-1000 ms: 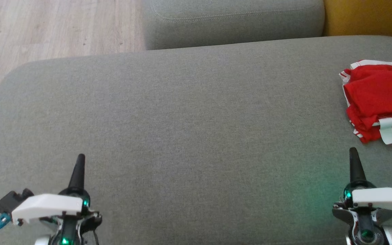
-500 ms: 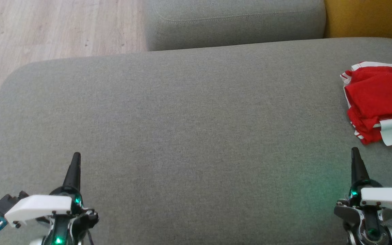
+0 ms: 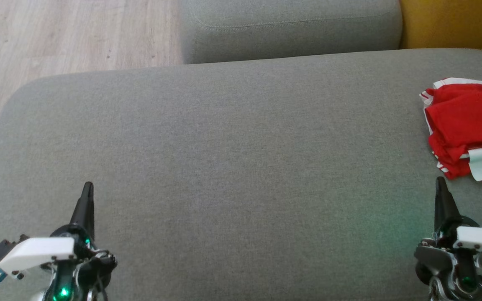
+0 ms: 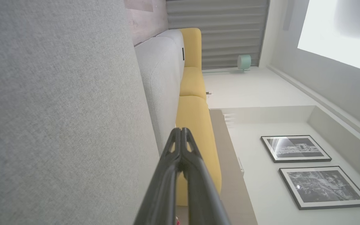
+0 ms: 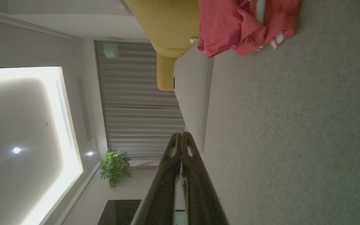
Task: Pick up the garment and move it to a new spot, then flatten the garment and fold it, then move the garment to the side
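Red garment lies bunched-folded at frame's right edge on the grey sofa seat, prob. set aside, w/ left tool & right tool pinched narrow, empty, in lower corners.

Garment on big cushion, at far right side, running past right edge of head view. Left gripper over cushion's near left part. Right gripper over near right part, just in front of garment, apart from it. Grippers well apart, cushion surface between them. Second cushion directly behind big cushion. Floor behind left, beside second cushion. Third cushion behind right, next to second cushion.
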